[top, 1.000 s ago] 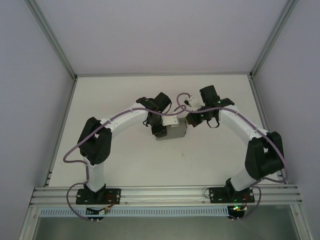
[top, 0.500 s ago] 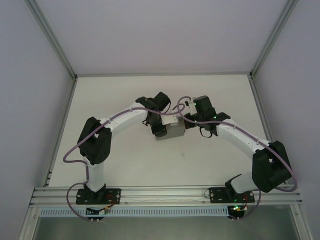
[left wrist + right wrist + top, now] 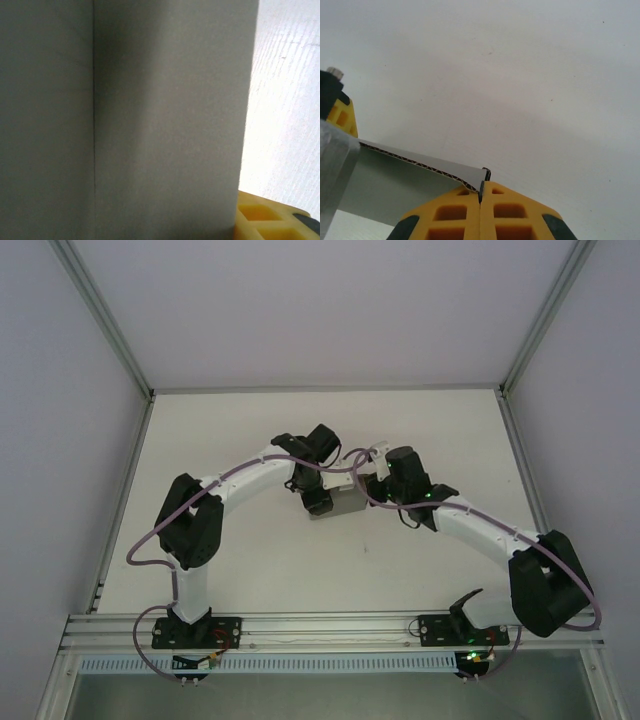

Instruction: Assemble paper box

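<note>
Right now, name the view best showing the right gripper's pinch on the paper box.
Right wrist: the right gripper pinches the paper box by its corrugated edge. Top external shows that small; left wrist, a close cardboard wall.

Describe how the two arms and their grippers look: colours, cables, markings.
The left arm and right arm both have white links, black joint housings and a mauve cable looped along them. Black base plates bolt them to a silver rail. Small green lights glow on the right arm. The right gripper has yellow fingers with moulded square pockets and dark outer patches.
</note>
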Action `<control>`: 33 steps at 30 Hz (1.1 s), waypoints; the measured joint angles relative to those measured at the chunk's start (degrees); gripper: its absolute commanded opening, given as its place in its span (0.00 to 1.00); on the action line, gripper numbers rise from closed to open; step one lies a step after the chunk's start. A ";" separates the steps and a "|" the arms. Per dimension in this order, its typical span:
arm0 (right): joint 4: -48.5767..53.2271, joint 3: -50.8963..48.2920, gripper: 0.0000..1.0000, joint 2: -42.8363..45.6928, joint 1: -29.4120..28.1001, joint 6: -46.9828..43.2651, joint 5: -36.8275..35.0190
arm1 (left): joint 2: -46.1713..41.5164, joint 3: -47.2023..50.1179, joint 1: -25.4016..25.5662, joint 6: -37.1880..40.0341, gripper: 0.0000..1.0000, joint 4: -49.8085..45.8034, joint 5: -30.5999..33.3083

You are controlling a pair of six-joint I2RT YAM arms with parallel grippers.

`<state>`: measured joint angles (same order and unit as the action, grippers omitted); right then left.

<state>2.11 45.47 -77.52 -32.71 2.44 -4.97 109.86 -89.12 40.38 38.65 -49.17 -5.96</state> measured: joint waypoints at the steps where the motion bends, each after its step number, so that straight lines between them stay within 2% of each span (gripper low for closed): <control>1: -0.04 -0.02 0.00 0.00 -0.20 -0.11 -0.24 | 0.02 0.00 -0.04 -0.15 0.52 -0.02 0.09; 7: -1.03 -0.50 0.00 0.00 -1.09 -0.35 -1.84 | 0.00 0.15 -0.07 -1.57 0.62 0.00 0.74; 8: -1.05 -0.50 0.00 0.00 -1.27 -0.33 -2.14 | 0.00 0.33 -0.09 -1.79 0.68 0.11 0.72; 11: -1.46 -0.50 0.00 -0.33 -2.34 -0.33 -3.82 | -0.42 1.40 -0.15 -2.69 0.74 0.61 0.70; 15: -2.86 -0.26 0.00 -1.49 -3.78 -0.31 -6.64 | -2.12 3.78 -0.20 -4.87 0.90 2.84 0.70; 16: -2.99 -0.04 0.00 -1.81 -4.07 -0.31 -7.13 | -2.54 4.26 -0.20 -5.40 0.91 3.23 0.68; 23: -3.74 0.02 0.00 -2.32 -6.54 -0.31 -9.05 | -8.02 9.64 -0.17 -11.13 0.95 9.01 1.68; 27: -4.90 -0.48 0.00 -2.29 -9.05 -0.13 -8.09 | -11.04 12.09 0.09 -15.10 0.94 14.19 2.62; 33: -6.01 -1.29 0.00 -2.10 -9.33 1.42 -8.04 | -11.91 14.60 0.37 -18.34 0.92 16.90 3.06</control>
<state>-3.90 44.18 -79.61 -42.04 3.86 -13.02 97.95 -74.52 40.75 20.32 -32.27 -2.90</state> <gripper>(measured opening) 0.044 0.931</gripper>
